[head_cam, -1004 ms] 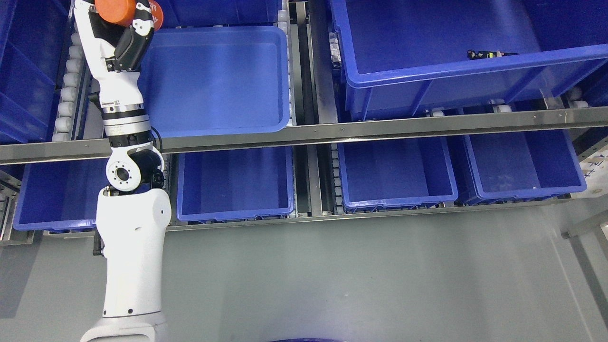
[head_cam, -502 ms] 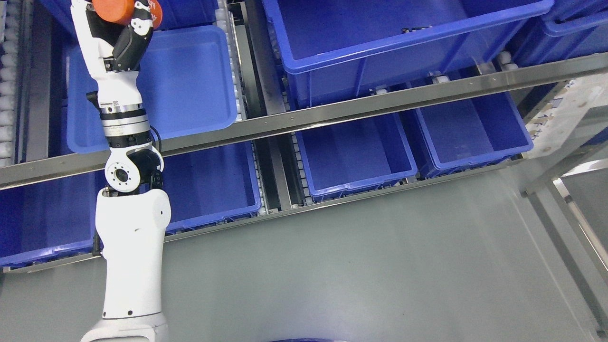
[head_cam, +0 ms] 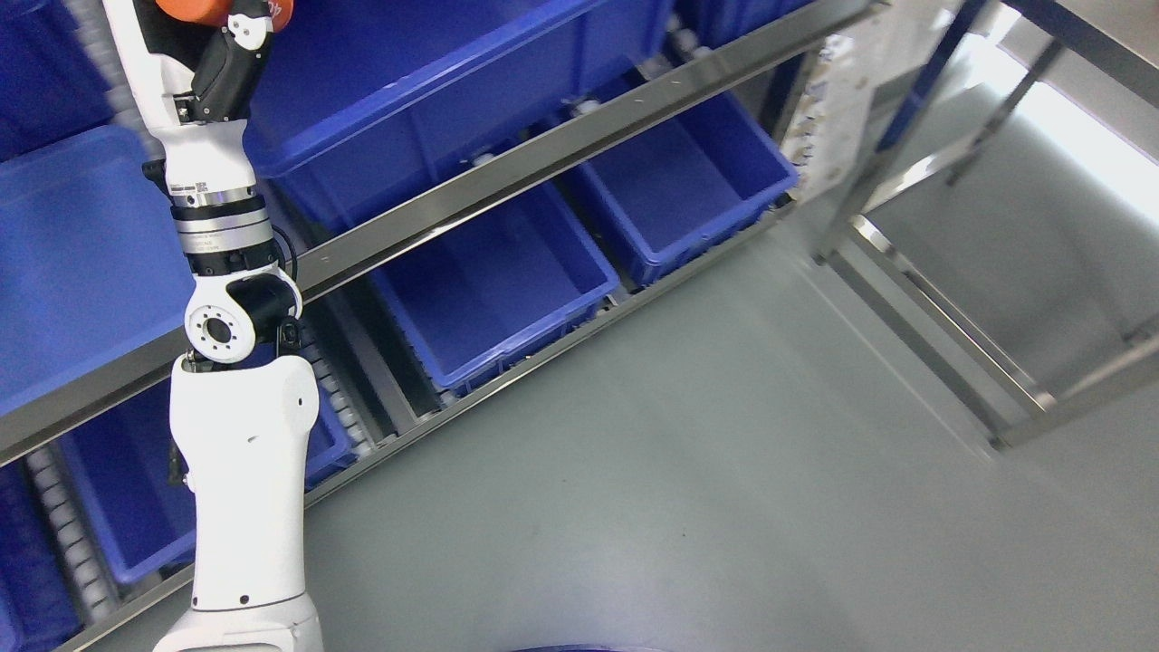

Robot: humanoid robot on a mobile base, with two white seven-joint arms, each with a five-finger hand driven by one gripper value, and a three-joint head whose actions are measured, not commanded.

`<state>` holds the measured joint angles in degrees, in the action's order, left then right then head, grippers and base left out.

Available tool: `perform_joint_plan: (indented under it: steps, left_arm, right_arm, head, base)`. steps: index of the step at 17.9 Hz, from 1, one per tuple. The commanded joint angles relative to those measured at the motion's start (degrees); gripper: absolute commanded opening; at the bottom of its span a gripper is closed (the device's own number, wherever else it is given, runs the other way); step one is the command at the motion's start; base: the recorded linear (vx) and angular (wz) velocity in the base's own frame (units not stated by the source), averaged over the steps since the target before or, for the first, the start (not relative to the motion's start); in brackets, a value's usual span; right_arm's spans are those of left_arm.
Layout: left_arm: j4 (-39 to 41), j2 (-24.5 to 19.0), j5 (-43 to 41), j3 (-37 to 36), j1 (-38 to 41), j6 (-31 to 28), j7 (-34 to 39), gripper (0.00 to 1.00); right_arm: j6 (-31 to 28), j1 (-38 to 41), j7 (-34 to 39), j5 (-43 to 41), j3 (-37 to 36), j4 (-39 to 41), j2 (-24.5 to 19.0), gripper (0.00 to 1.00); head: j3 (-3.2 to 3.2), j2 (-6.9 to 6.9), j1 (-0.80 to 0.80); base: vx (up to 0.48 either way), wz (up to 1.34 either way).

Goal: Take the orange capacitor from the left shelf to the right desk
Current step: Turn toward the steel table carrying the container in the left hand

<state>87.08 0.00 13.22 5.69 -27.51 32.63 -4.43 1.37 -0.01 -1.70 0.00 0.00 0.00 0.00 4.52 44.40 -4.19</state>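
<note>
- Carrying the orange capacitor [head_cam: 195, 9] raised at the upper left of the frame, I judge the main risk is a slip — only its lower edge shows, so I cannot see how securely it sits.
- A knock is the other danger: my left arm [head_cam: 240, 471] rises in front of the steel shelf rail [head_cam: 507, 177] and the blue bins [head_cam: 493, 290], and a careless sweep toward the frame's right could catch them.
- The metal frame [head_cam: 942, 308] at the right may belong to the desk; I cannot tell.
- My left hand [head_cam: 213, 54] has its fingers [head_cam: 237, 41] curled closed around the capacitor, one dark finger pressed against its side — no gap visible.
- My right hand is out of view.
</note>
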Motion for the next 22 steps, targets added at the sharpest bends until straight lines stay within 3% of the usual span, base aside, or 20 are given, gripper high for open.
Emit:
perform_joint_plan:
  steps: [1,11,17,22]
  left_arm:
    - [8.72,-1.0,0.05,-3.05,1.14,-0.29,0.04,0.01]
    - [8.9,-1.0,3.38,-11.13,3.43,1.2,0.21,0.01]
    - [4.69,-1.0,4.88,-20.71,3.35,-1.34,0.13,0.01]
    - [3.19,-1.0,5.75,-21.42,2.2,-1.43,0.04,0.01]
  right_arm:
    - [0.04,1.15,0.03,0.26,-0.7,1.0,1.0,1.0]
    - [0.04,1.15,0.03,0.26,-0.7,1.0,1.0,1.0]
    - [0.04,1.15,0.03,0.26,-0.7,1.0,1.0,1.0]
    - [0.04,1.15,0.03,0.26,-0.7,1.0,1.0,1.0]
  head:
    - [0.0,0.0,0.0]
    - [0.0,0.01,0.0]
    - [0.0,0.02,0.0]
    - [-0.02,0.02,0.0]
  base:
    - [-0.025,-0.91]
    - [0.037,-0.76]
    - [0.118,-0.46]
    - [0.166,-0.39]
